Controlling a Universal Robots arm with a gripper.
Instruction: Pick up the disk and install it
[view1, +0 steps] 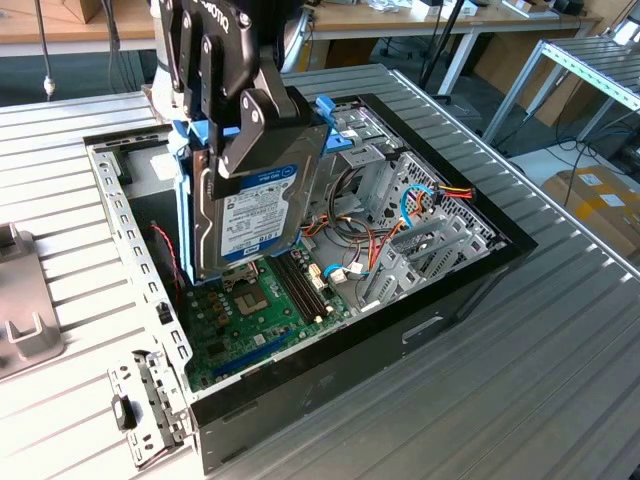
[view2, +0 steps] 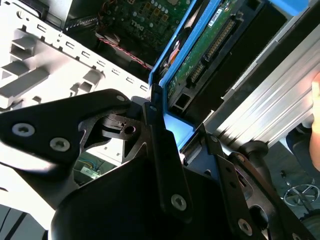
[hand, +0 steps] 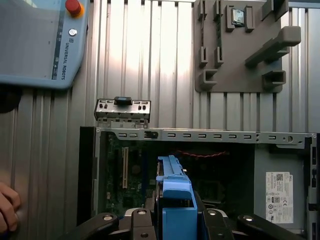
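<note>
The pick-up is done and the carry to the install point is in hand. The gripper (view1: 243, 150) has its jaws closed on the disk (view1: 250, 215), one finger pressed on the labelled face and the other behind it. The disk hangs upright on edge, its light blue rails running down both long sides.

The disk sits over the open computer case (view1: 400, 335), above the motherboard (view1: 250, 315) at the case's middle. It is apart from the metal drive cage (view1: 420, 250) in the case's far corner on the exterior view's right. The first wrist view shows the blue rail end (hand: 175, 192) just inside the case's long perforated rim (hand: 200, 135). The second wrist view shows the disk's green circuit side and connector (view2: 200, 55).

As I judge it, nothing is seated yet. What is left calls for the disk to be kept upright and lowered into the case. Its rails must line up squarely with the cage guides, clear of the loose coloured cables (view1: 350, 245) beside the cage.

Several things are hard to make out:
- The disk's lower edge may or may not be clear of the motherboard.
- The rear finger is hidden behind the disk in the exterior view.
- The bay opening is screened by brackets and wiring.
- A person's hand (hand: 6, 207) is cut off by the picture's edge, on the bench (hand: 165, 60) outside the case.
</note>
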